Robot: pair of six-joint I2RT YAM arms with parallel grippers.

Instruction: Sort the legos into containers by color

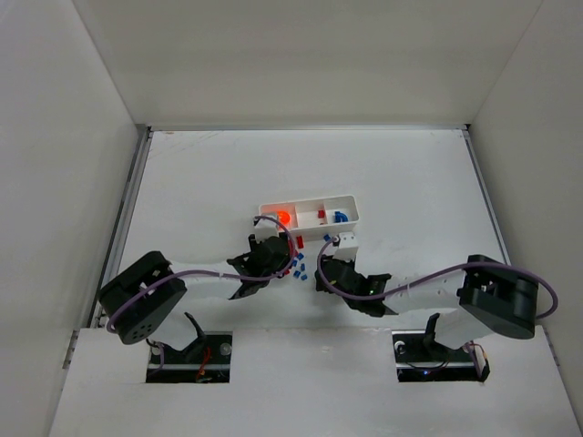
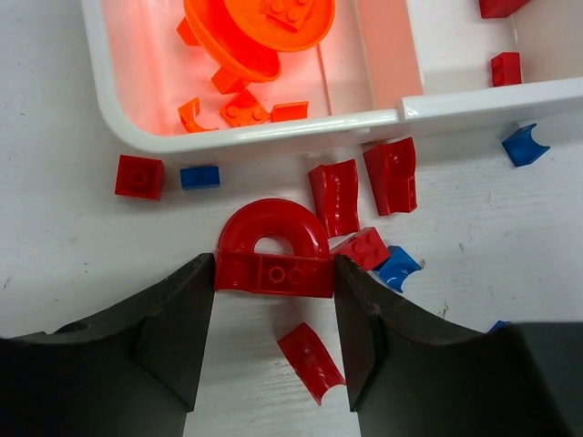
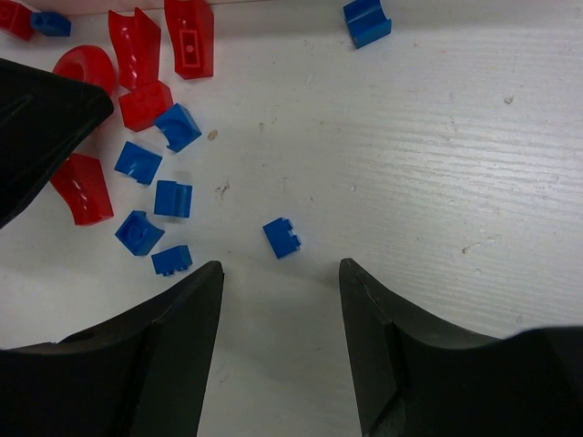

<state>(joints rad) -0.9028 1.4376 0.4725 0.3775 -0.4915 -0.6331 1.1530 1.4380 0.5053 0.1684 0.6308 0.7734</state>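
Along the near edge of the surface (image 1: 200, 182): left arm (image 1: 146, 300) and right arm (image 1: 492, 296), bolted side by side, both bent inward toward the middle.

At the left jaws: clamped on a red arch (image 2: 273, 274), one fingertip against each end of its flat base, curve turned toward the tray. Cannot tell whether lifted or resting on the surface. In the gap on the wrist side of the arch, a small red curved piece (image 2: 311, 362), touching neither fingertip.

At the right jaws: spread wide, grasping nothing. Just past the gap, a lone blue brick (image 3: 282, 238), apart from both fingertips. Off to its left, a loose cluster of blue pieces (image 3: 173, 198), with red pieces (image 3: 82, 187) beside them.

Beyond the arch, loose on the surface: two red slopes (image 2: 334, 196) side by side, a red brick (image 2: 139, 175) just beside a small blue plate (image 2: 199, 176), and a blue notched piece (image 2: 524, 144) off to the right, all near the tray's front wall.

Farthest, the white tray (image 2: 273, 135), three compartments in a row: left one with a large orange round piece (image 2: 260, 27) and small orange bricks (image 2: 244, 107), middle with red (image 1: 322, 215), right with blue (image 1: 341, 217).
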